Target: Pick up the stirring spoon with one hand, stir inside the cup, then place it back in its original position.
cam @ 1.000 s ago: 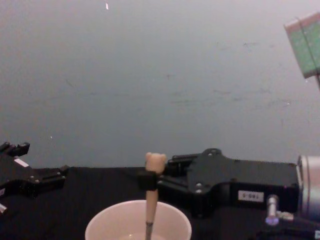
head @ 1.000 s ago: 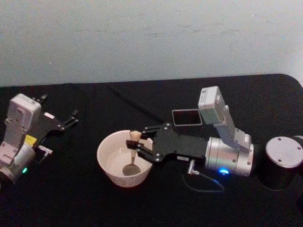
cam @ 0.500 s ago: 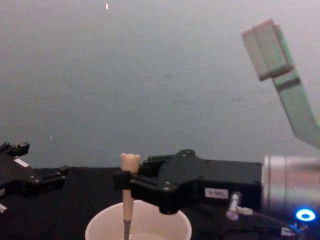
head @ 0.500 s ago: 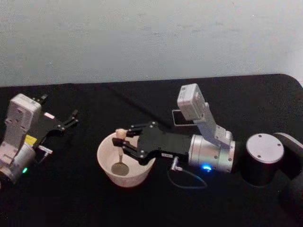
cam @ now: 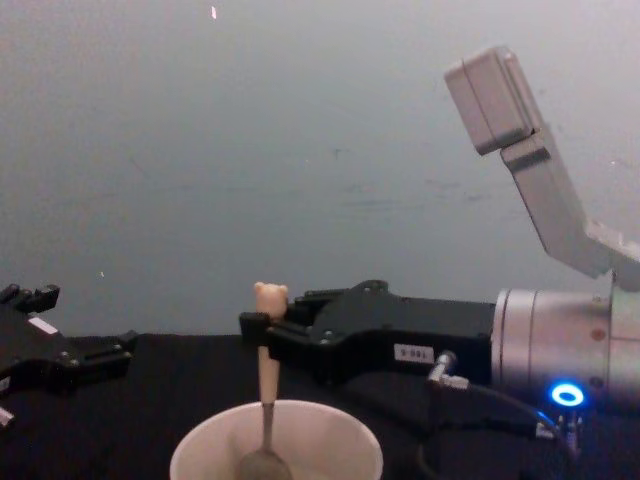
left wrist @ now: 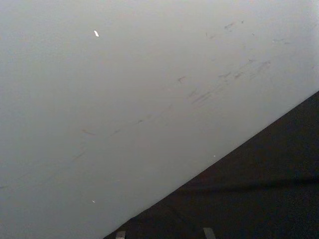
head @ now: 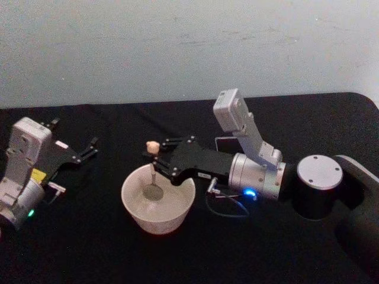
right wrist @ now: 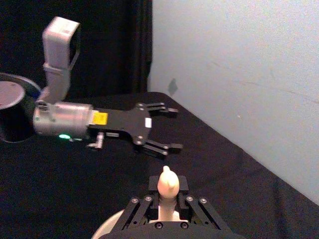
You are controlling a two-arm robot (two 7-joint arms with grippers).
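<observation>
The right gripper (head: 155, 161) is black and two-fingered, on a silver-grey arm with a blue ring light. It reaches in from the right and is clamped on the beige handle of the small metal-bowled stirring spoon (head: 153, 191), just below the bear head. The spoon stands near upright, bowl down inside the wide cream-white round cup (head: 155, 223). Contact with the cup floor cannot be confirmed.

The left gripper (right wrist: 173, 128) is parked at the left above the black table cover (head: 89, 236), well apart from the cup, with fingers spread and nothing held.

The return target is the dark grey square holder (head: 223, 145). It lies far and right of the cup, partly hidden behind the grey wrist camera (head: 228, 112). The return probably calls for a lift clear of the rim, then travel right and away — axis kept upright. The right arm is nearer.

Count — one spoon, one cup, one holder, two grippers.
</observation>
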